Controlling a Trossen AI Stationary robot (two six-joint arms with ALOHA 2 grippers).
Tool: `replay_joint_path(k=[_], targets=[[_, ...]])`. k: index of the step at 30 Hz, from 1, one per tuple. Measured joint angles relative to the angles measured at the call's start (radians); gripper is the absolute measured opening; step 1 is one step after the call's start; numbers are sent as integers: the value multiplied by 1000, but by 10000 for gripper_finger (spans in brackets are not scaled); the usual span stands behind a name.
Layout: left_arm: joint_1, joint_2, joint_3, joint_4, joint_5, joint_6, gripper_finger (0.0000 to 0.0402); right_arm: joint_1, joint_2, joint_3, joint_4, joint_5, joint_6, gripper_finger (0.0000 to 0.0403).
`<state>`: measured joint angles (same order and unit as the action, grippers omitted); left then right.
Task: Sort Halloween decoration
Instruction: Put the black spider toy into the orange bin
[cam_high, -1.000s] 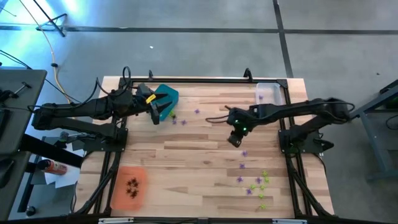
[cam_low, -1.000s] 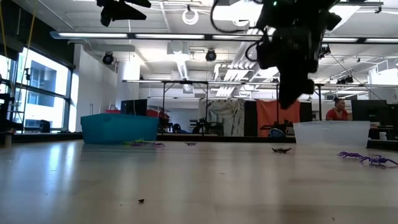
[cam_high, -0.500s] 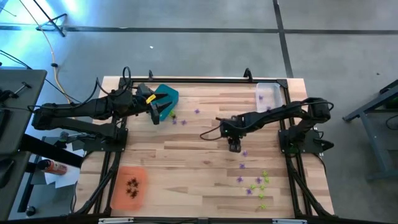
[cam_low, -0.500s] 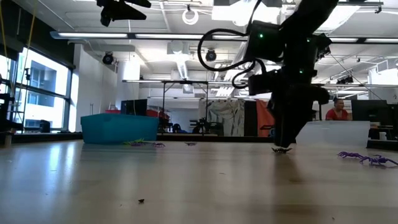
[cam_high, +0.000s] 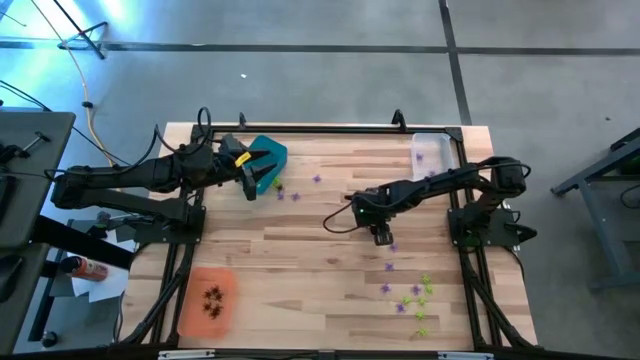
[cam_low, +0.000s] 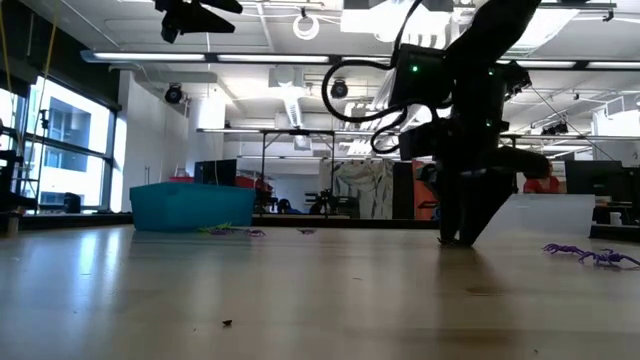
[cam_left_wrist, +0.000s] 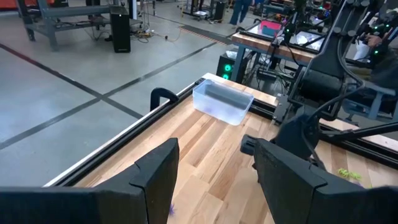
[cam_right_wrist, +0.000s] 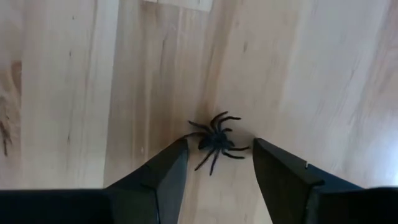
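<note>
Wooden desk (cam_high: 300, 250) carries three trays: teal tray (cam_high: 265, 160), clear tray (cam_high: 432, 150), orange tray (cam_high: 208, 298) holding dark spiders. Right tool (cam_high: 381, 236) is down at the desk, near the clear tray toward desk centre, fingers (cam_right_wrist: 158, 180) parted around a black spider (cam_right_wrist: 215, 140), not closed on it. More purple spiders (cam_high: 388, 265) and green spiders (cam_high: 424, 290) lie scattered between right tool and desk edge. Left tool (cam_high: 250, 178) waits beside the teal tray, fingers (cam_left_wrist: 158, 174) spread apart, holding nothing.
</note>
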<state>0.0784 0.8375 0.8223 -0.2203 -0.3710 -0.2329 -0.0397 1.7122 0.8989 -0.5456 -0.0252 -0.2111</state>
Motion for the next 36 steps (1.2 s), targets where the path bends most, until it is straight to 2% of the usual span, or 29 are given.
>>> replay_joint_path(k=[4,7,14,28,36], targets=[[0,0,0,-1,0,0,197,1,28,0,1,2,1,179],[0,0,0,-1,0,0,197,1,28,0,0,15,5,156],[0,0,0,0,0,0,197,3,32,19,-34,21,29,16],[0,0,0,-1,0,1,197,1,23,216,-138,46,2,1],[0,39,0,4,14,83,197,0,-185,228,-158,86,62,1]])
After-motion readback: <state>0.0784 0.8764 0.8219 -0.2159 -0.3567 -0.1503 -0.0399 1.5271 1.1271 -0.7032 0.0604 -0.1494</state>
